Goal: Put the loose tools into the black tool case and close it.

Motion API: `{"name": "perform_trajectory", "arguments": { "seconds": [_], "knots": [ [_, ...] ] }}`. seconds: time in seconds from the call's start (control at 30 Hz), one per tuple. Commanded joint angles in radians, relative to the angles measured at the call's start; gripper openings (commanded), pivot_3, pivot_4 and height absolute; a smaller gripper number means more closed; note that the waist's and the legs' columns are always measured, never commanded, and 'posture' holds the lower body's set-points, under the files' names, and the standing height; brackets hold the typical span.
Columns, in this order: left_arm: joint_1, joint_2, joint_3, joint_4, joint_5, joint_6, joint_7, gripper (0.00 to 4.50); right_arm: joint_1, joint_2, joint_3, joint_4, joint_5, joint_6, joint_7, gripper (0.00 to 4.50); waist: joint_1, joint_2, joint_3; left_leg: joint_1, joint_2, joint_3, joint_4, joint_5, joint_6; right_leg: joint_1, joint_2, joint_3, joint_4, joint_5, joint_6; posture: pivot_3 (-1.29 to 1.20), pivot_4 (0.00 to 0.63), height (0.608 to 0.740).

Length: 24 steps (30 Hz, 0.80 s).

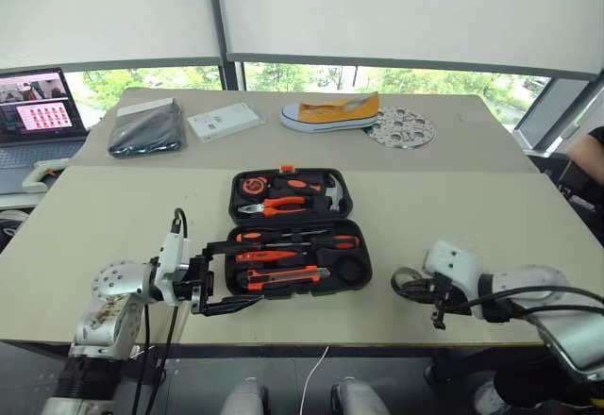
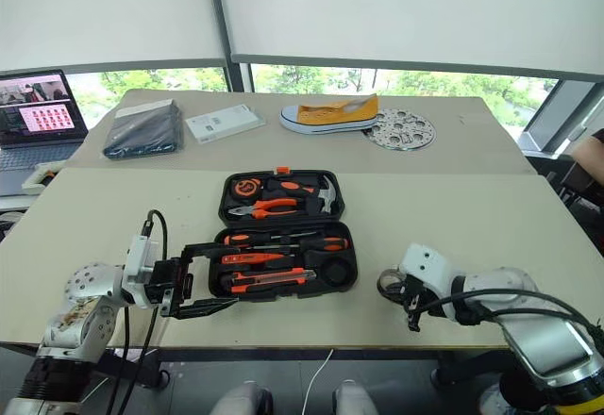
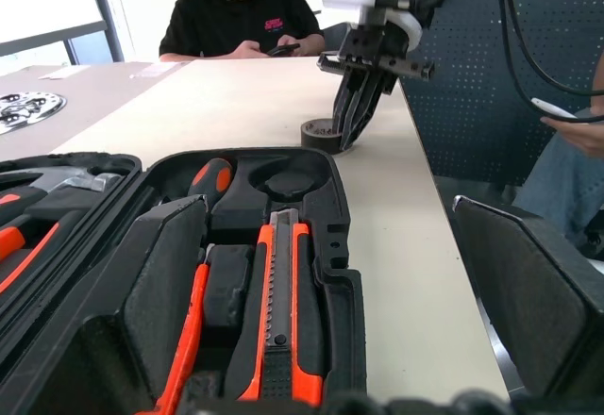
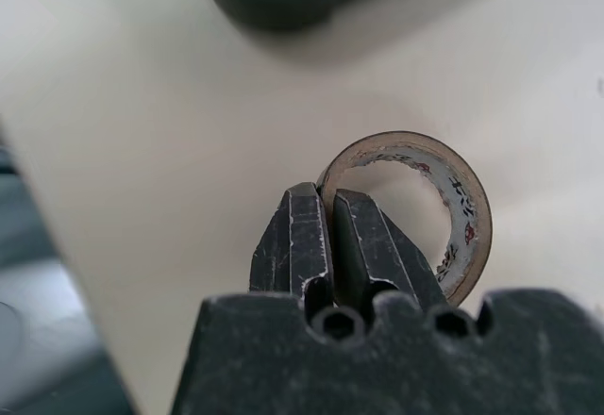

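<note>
Head views: black tool case (image 1: 298, 236) open mid-table, left gripper (image 1: 215, 283) spread wide at its near-left corner. Left wrist: knife-like tool (image 3: 277, 311) slotted. Right wrist: right gripper (image 4: 327, 231) pinched on tape roll (image 4: 444, 207) wall.

Head stereo pair looks down over the table (image 1: 94, 217); both wrist cameras sit low, sharing the tape roll (image 4: 415, 207).

Silver-white arm housings; 2 black-fingered claws, left claw (image 1: 219, 288), right claw (image 1: 436, 309); black cables along both arms
</note>
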Motion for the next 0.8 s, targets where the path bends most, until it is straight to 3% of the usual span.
{"name": "perform_trajectory", "arguments": {
  "seconds": [0.03,0.27,0.63,0.8],
  "knots": [
    [0.005,0.008,0.027,-0.041,-0.018,0.005,0.023,4.5,-0.143,0.086,-0.053,-0.071,0.185,0.099,0.01,0.1,-0.01,-0.001,0.001,0.001,0.001,0.0,0.0,0.0,0.0,0.0,0.001,0.0,0.0,0.0,0.0,0.0,0.15,0.74],
    [0.032,0.007,0.038,-0.051,-0.01,-0.008,0.054,4.5,-0.312,0.169,0.18,0.035,0.096,0.178,-0.024,0.1,-0.004,-0.001,0.001,0.001,0.001,-0.001,0.0,0.0,0.0,0.0,0.001,-0.001,0.001,0.001,-0.003,0.0,0.15,0.74],
    [0.064,0.018,0.063,-0.085,-0.043,-0.005,0.05,4.5,-0.327,0.123,0.292,0.095,-0.029,0.198,-0.038,0.1,-0.003,-0.001,0.001,-0.003,-0.001,-0.001,0.0,0.0,0.0,-0.002,-0.001,-0.002,0.0,0.004,-0.007,0.0,0.15,0.74],
    [0.08,0.059,0.042,-0.119,-0.07,0.032,-0.009,4.5,-0.327,0.141,0.27,0.033,-0.007,0.214,-0.047,1.72,0.002,-0.001,0.001,-0.003,-0.001,-0.001,0.0,0.0,0.0,-0.001,-0.002,-0.003,-0.001,0.003,-0.007,0.0,0.15,0.74]
  ]
}}
